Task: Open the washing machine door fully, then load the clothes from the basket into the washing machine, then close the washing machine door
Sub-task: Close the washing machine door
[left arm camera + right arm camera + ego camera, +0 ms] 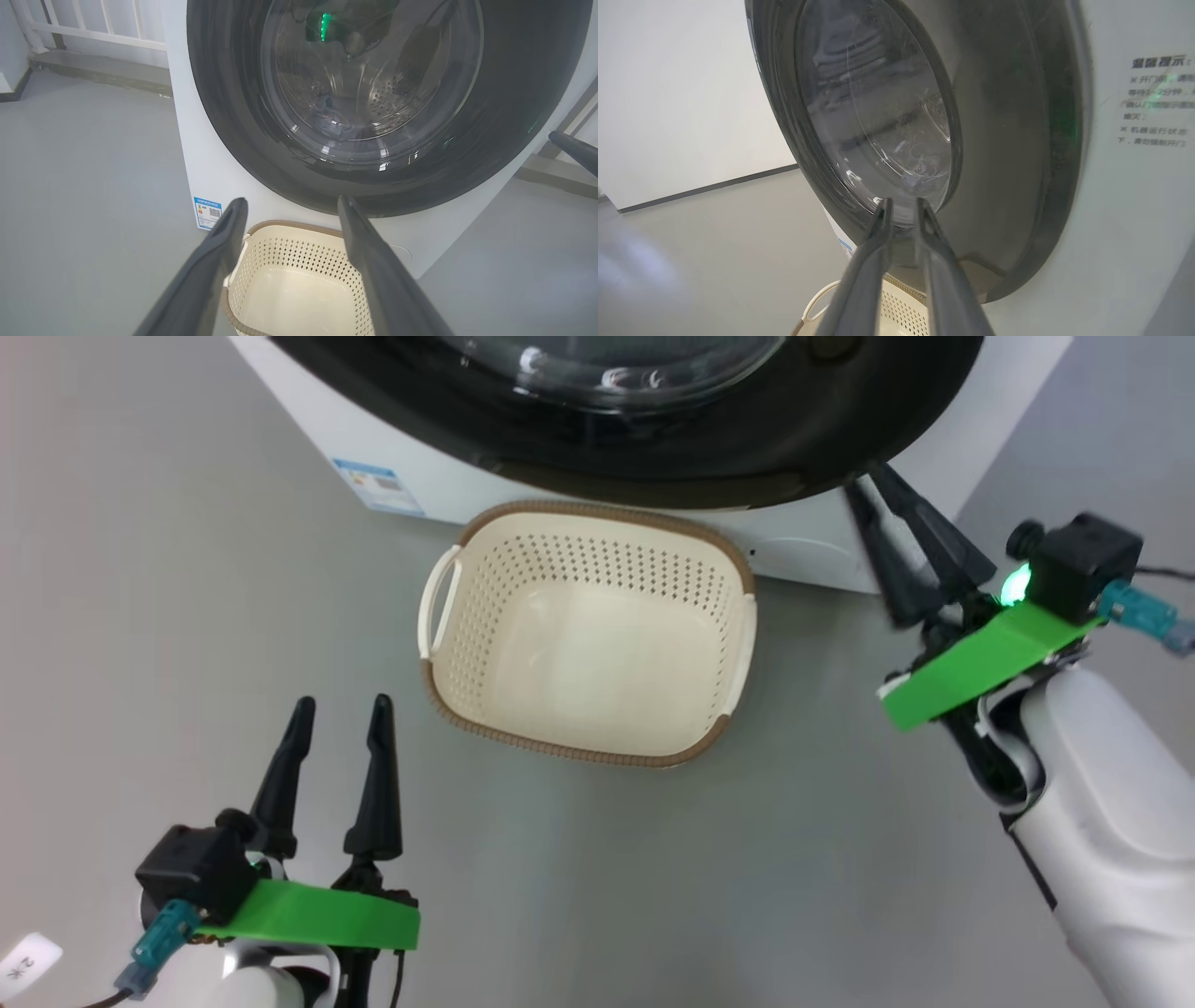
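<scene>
The washing machine [803, 546] stands ahead, white. Its glossy black round door [747, 448] lies against the front. Behind the door glass [369, 84], bluish clothes [329, 125] lie low in the steel drum. The cream basket [597, 509] sits on the floor before the machine, with nothing in it. My right gripper [868, 478] points at the door's lower right edge. In the right wrist view its jaws [902, 201] stand slightly parted, holding nothing. My left gripper [342, 702] hangs wide open to the left of the basket and aims over it at the door [293, 200].
A blue label sticker [378, 485] marks the machine's lower left front. A white railing [93, 32] and low ledge run behind the machine on the left. Grey floor spreads around the basket [299, 261] on both sides.
</scene>
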Tool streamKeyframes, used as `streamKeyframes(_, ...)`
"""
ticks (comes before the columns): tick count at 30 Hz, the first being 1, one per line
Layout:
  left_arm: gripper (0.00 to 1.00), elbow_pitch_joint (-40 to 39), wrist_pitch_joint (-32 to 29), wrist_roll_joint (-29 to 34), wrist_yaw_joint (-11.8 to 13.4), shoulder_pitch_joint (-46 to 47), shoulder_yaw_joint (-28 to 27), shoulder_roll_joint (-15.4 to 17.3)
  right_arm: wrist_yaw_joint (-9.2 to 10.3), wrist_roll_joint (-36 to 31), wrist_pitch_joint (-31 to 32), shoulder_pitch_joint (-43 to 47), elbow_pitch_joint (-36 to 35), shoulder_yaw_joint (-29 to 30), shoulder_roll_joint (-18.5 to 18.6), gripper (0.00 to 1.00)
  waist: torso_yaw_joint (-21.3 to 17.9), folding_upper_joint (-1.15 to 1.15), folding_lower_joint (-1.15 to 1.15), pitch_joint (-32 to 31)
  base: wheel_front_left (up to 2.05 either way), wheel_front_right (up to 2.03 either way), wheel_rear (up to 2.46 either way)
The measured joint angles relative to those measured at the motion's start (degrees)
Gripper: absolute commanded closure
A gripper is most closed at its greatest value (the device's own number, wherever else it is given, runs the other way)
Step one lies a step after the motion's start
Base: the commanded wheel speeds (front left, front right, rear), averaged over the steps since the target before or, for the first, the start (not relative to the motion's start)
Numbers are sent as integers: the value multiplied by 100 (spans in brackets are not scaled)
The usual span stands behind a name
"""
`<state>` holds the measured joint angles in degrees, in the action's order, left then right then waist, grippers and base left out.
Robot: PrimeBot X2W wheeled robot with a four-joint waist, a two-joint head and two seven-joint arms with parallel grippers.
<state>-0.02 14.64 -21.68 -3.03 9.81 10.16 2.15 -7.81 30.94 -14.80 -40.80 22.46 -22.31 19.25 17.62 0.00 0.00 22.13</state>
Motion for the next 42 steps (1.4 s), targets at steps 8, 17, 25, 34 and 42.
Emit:
streamKeyframes(8,0,378,0,271,-238,-59,-411,0,0,59,1,714,-124,-80,-22,0,-380,0,0,-401,0,0,0)
streamKeyframes(17,0,784,-1,438,-382,-283,-748,1,0,58,5,1463,-149,294,-66,0,-823,0,0,-810,0,0,0)
streamKeyframes(25,0,1017,-1,611,-422,-410,-946,1,0,42,7,2009,-151,606,-82,0,-1139,0,0,-1104,0,0,0)
streamKeyframes(34,0,1249,-1,737,-431,-598,-1127,3,0,-13,7,2619,-175,917,-122,0,-1498,0,0,-1429,0,0,0)
streamKeyframes(42,0,1374,-1,745,-431,-755,-1209,3,0,-60,7,2943,-261,1123,-158,0,-1766,0,0,-1639,0,0,0)
